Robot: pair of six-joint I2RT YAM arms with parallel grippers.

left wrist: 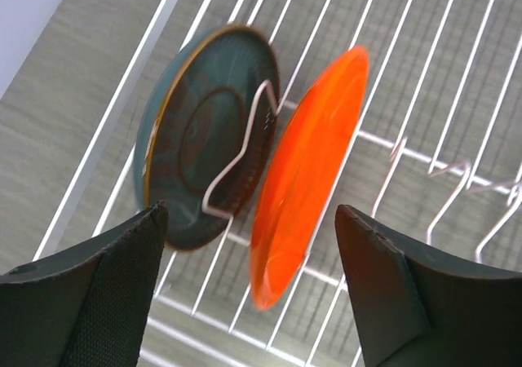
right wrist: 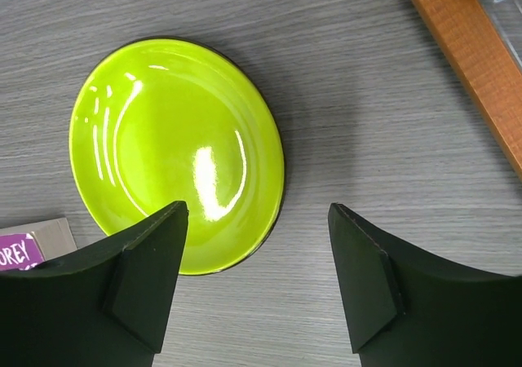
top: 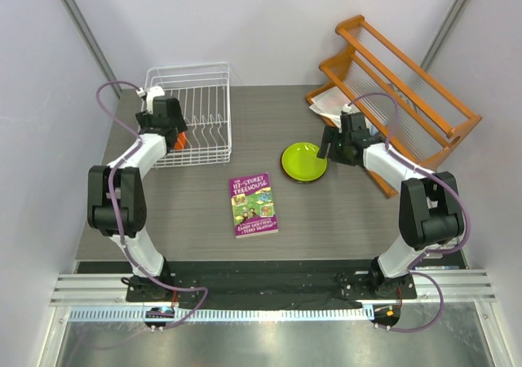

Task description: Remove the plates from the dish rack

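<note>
The white wire dish rack (top: 204, 106) stands at the back left. In the left wrist view a teal-blue plate with a brownish rim (left wrist: 196, 139) and an orange plate (left wrist: 306, 179) stand on edge between the rack's tines (left wrist: 457, 171). My left gripper (top: 175, 134) hangs open over them, its jaws either side of the orange plate's lower edge (left wrist: 251, 216), not touching it. The lime green plate (top: 304, 161) lies flat on the table. My right gripper (top: 333, 151) is open and empty just above its right edge (right wrist: 258, 212), plate (right wrist: 171, 147). The dark red plate is out of view.
A purple-and-green book (top: 253, 204) lies flat in the middle of the table, its corner in the right wrist view (right wrist: 24, 249). An orange wooden slatted rack (top: 400, 98) stands at the back right, close to my right arm; its edge (right wrist: 465, 49) shows.
</note>
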